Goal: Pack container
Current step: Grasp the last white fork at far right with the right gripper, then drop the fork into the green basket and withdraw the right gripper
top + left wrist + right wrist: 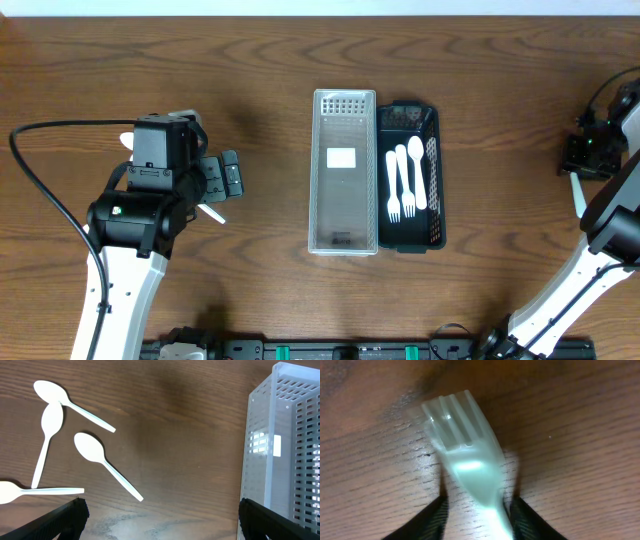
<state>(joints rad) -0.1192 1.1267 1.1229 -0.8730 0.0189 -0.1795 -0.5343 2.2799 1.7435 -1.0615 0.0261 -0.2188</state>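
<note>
**Markings: none legible**

No readable text, brand, number or sign in any view. One white sticker (pixel 342 157) stands on the clear basket (pixel 316 170). Its face shows no print overhead and only glare in the left wrist view.

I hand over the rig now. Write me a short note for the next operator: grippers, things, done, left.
Left gripper: open, above four loose spoons on the table, left of the clear basket.
Right gripper: closing on a fork, at the table's far right.
Done: two forks and one spoon lie in the black basket.
Left: pack the fork at the right gripper and the four spoons. The clear basket shows no cutlery.
</note>
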